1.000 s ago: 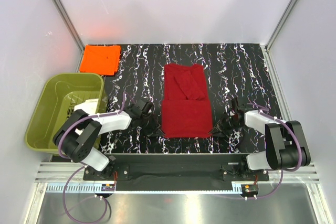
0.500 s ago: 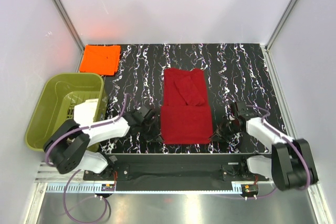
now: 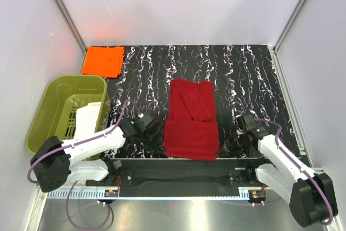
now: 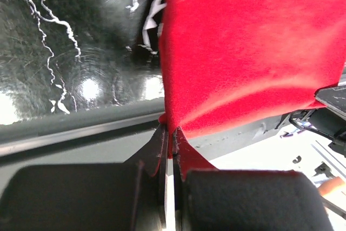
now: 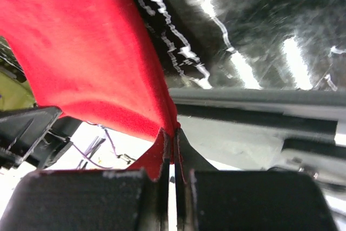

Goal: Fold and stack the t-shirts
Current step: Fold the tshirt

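The dark red t-shirt (image 3: 189, 120) lies lengthwise mid-table, partly folded, with its near hem drawn past the table's front edge. My left gripper (image 3: 163, 145) is shut on the shirt's near left corner. In the left wrist view the cloth (image 4: 248, 52) is pinched between the left gripper's (image 4: 170, 133) tips. My right gripper (image 3: 219, 149) is shut on the near right corner. The right wrist view shows the red cloth (image 5: 81, 52) clamped in the right gripper (image 5: 172, 136). The orange t-shirt (image 3: 102, 60) lies folded at the far left corner.
An olive-green tub (image 3: 51, 114) stands left of the table beside the left arm. White walls close in the back and sides. The black marbled table (image 3: 243, 74) ends at a metal rail along its front edge (image 3: 178, 163).
Both arms drew back toward the near edge, pulling the red shirt nearer so that its hem now overhangs the front. The right gripper closed on its corner.
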Robot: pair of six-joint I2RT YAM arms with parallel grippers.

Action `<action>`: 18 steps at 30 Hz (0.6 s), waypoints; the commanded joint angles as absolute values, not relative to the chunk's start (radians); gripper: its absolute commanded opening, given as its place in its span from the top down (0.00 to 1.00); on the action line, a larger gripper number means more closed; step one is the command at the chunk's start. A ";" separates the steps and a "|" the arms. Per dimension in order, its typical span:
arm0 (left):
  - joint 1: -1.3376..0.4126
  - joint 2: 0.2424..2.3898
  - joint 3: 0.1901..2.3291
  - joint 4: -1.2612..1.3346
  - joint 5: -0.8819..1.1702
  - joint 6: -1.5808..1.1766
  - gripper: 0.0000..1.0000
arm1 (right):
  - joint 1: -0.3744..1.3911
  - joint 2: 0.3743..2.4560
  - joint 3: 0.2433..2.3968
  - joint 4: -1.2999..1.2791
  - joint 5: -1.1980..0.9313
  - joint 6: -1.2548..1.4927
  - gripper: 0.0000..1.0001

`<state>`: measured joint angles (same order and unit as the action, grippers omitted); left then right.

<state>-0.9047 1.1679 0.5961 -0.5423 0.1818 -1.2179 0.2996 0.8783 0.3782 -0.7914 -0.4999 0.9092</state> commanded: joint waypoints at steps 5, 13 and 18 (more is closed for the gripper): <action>-0.807 1.284 0.905 -0.718 0.101 -1.010 1.00 | 0.293 1.150 0.675 -0.836 -0.459 0.815 1.00; -0.689 1.414 1.132 -0.723 0.127 -0.858 1.00 | 0.253 1.383 0.946 -0.844 -0.453 0.718 1.00; -0.627 1.483 1.219 -0.698 0.179 -0.821 1.00 | 0.213 1.454 1.086 -0.856 -0.488 0.693 1.00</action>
<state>-0.6540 1.4696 1.1496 -0.7158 0.1501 -0.8825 0.2371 1.4338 0.9878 -0.8368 -0.4728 0.7368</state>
